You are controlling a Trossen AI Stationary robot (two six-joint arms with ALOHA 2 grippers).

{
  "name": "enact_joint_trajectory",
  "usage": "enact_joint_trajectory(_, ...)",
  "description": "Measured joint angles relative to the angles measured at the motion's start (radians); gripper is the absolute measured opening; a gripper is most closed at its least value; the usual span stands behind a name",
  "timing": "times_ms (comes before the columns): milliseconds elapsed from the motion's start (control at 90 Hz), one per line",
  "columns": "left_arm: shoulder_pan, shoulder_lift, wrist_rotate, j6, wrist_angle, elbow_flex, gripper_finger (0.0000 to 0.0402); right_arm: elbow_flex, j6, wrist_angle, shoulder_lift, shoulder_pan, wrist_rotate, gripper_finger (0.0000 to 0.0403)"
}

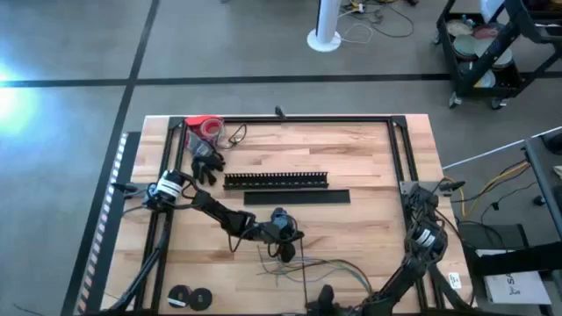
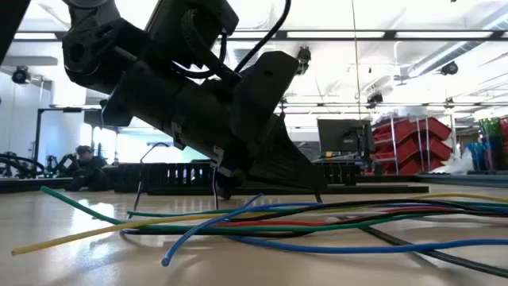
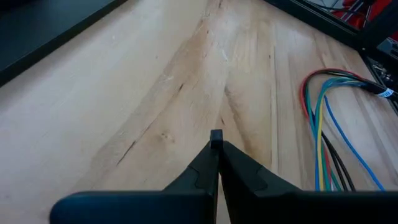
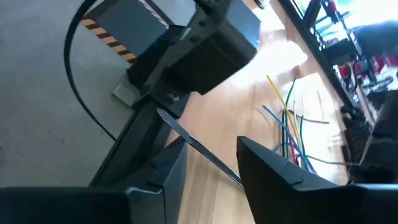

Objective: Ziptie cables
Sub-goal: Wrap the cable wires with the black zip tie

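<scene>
Over the table, high view: the left gripper (image 1: 283, 230) sits low on the wooden table (image 1: 369, 167), just in front of the flat black strip (image 1: 297, 197) and the slotted black bar (image 1: 276, 180)
Cables, high view: the cables (image 1: 327, 266) lie spread on the wood at the near edge, just beside the left gripper, toward the right arm
Right arm, high view: folded along the near right edge of the table, its gripper near the bottom of the picture; its fingers cannot be made out from here
Other things, high view: a red roll (image 1: 205, 126) near the far left corner, two black rolls (image 1: 190, 298) at the near left edge
Low view: the left gripper (image 2: 218, 187) leans down to the tabletop right behind the cables (image 2: 262, 222), which run across the wood in green, yellow, blue, red and black strands
Left wrist view: the left gripper (image 3: 216, 144) is clenched, its two fingers pressed together at the tips, with nothing visible between them; the cables (image 3: 323, 124) curve over the wood off to one side, apart from the tips
Right wrist view: the right gripper (image 4: 211, 163) is released, fingers spread with a clear gap; a thin dark strip (image 4: 199, 149) crosses that gap, whether touched I cannot tell; the cables (image 4: 291, 127) lie farther off on the table
</scene>
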State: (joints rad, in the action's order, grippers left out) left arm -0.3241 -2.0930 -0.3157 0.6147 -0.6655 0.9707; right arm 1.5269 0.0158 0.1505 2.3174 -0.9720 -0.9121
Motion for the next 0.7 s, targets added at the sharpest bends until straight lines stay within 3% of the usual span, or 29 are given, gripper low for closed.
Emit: enact_joint_trajectory(700, -0.001, 0.000, 0.001, -0.008, -0.001, 0.000, 0.0000, -0.021, 0.124, 0.000, -0.005, 0.026, 0.010, 0.0035)
